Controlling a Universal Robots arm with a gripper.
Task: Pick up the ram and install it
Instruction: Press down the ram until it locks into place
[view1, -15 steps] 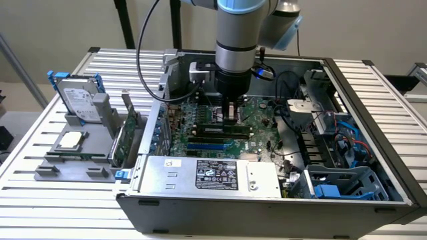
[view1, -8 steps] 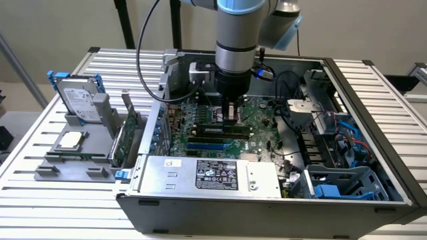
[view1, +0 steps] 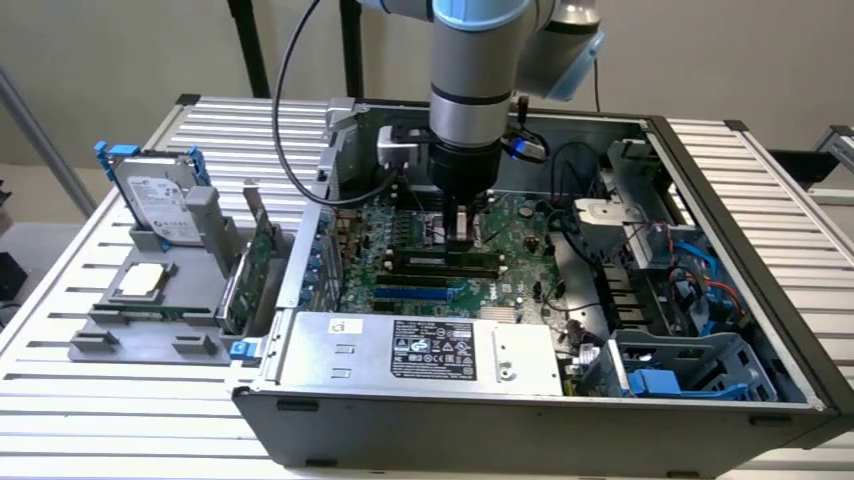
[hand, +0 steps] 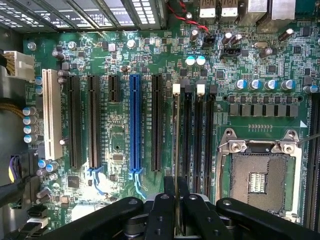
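Observation:
My gripper (view1: 462, 228) reaches down into the open computer case (view1: 747, 230), just over the motherboard (view1: 400, 225). In the wrist view the two black fingers (hand: 162, 210) stand close together, shut on the ram (hand: 175, 145). The ram appears edge-on as a thin strip running away from the fingertips. It lies along the first black memory slot, whose white latch (hand: 176, 89) sits at the far end. Whether the stick touches the slot I cannot tell. Parallel memory slots (hand: 204, 140) lie beside it, toward the CPU socket (hand: 257, 175).
A grey holder (view1: 147, 310) at the exterior view's left carries a silver hard drive with blue rails (view1: 158, 200) and a green expansion card (view1: 260, 265). The power supply (view1: 400, 345) fills the case's front. Cables and a blue drive cage (view1: 694, 365) crowd the right side.

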